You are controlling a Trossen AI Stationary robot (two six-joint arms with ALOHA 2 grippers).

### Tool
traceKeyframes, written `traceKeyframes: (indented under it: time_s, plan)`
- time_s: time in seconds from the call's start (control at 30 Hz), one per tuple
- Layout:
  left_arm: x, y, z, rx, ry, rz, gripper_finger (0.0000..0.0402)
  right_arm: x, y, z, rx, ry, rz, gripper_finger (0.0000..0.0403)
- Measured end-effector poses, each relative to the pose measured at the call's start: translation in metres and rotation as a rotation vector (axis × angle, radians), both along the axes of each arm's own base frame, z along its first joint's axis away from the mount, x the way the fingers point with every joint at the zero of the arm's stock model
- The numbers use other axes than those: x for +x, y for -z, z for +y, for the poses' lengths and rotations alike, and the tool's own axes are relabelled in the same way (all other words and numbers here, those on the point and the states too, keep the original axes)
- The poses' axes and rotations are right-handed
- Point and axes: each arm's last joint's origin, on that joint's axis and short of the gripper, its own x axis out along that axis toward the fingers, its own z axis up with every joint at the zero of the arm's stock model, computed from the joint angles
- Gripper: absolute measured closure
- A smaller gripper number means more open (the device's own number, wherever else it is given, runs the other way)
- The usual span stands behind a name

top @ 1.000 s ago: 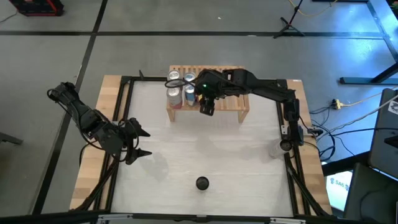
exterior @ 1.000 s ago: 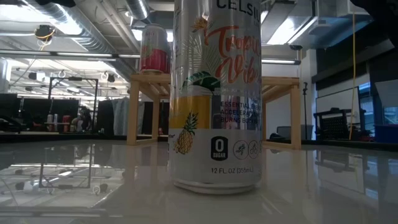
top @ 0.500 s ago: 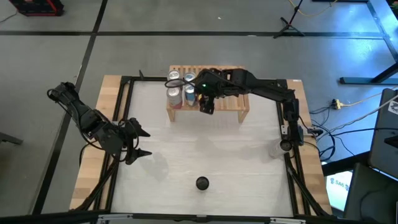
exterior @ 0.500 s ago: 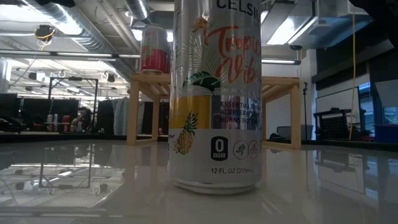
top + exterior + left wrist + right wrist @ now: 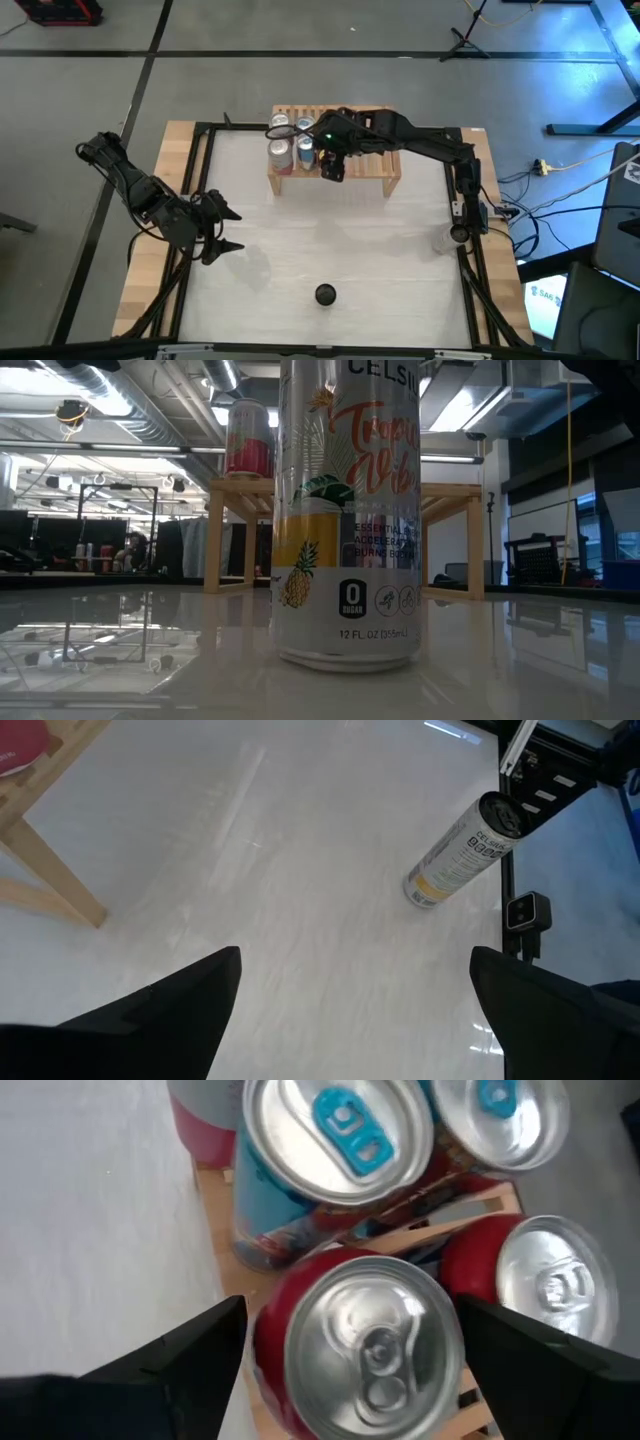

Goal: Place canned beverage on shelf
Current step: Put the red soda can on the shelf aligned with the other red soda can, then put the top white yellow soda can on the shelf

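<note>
With five other cans already on the low light-wood slatted shelf (image 5: 333, 150), the right pincer (image 5: 340, 1370) hangs spread wide above a red aluminium can (image 5: 365, 1345) there, apparently released, while one tall white pineapple-print can (image 5: 347, 510) waits on the worktop (image 5: 330, 240).

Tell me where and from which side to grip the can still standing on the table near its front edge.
Grip the Celsius can around the middle of its straight cylindrical wall, fingers on opposite sides. It stands upright and alone on the table, so a level approach from the side looks best. The left gripper is open and waits nearer to it; the right gripper is over the shelf.
</note>
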Motion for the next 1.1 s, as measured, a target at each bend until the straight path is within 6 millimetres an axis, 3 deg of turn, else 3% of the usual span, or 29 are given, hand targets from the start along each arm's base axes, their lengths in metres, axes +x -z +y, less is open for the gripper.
traceKeyframes:
  time_s: [0.57, 0.87, 1.1]
  plan:
    - [0.0, 0.0, 0.0, -0.001, 0.0, 0.0, 0.0017, -0.004, -0.007, 0.0, -0.068, -0.006, -0.001, 0.0058]
    - [0.0, -0.001, 0.0, -0.002, -0.002, -0.004, 0.0017, -0.02, -0.03, 0.003, -0.07, -0.006, -0.075, 0.0058]
    - [0.001, -0.002, -0.001, -0.016, -0.002, -0.022, 0.0017, -0.039, -0.051, 0.034, 0.007, -0.054, -0.146, 0.0058]
